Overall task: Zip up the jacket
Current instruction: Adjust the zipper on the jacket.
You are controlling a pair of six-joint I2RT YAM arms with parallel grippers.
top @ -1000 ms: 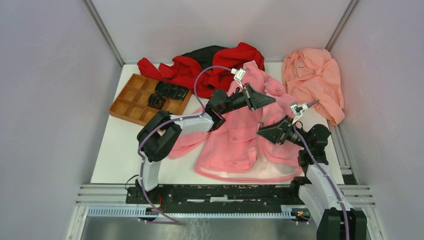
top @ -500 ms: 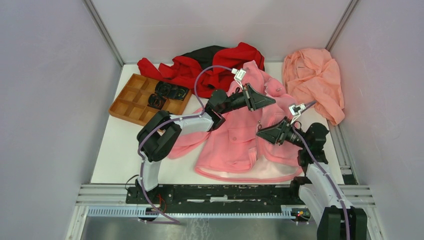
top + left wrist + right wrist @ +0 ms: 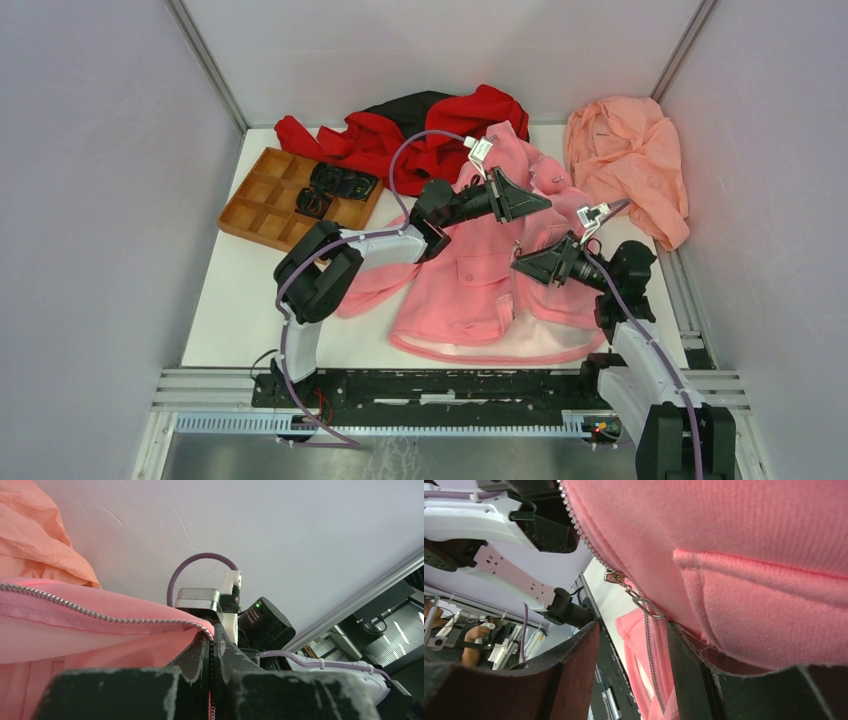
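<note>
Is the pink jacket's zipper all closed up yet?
Not fully. The left gripper pinches a jacket edge whose zipper teeth stand alone, unjoined; the slider sits partway along.

One jacket (image 3: 470, 280): bright pink fleece, plain, with paler pink lining (image 3: 500, 345); zipper teeth (image 3: 100, 615) silver. One garment (image 3: 420, 125): red with black. One cloth (image 3: 630, 160): salmon-peach, plain. Compartment tray (image 3: 262, 205): orange-brown. Worktop (image 3: 250, 300): white. Arm cables (image 3: 410, 150): purple.
</note>
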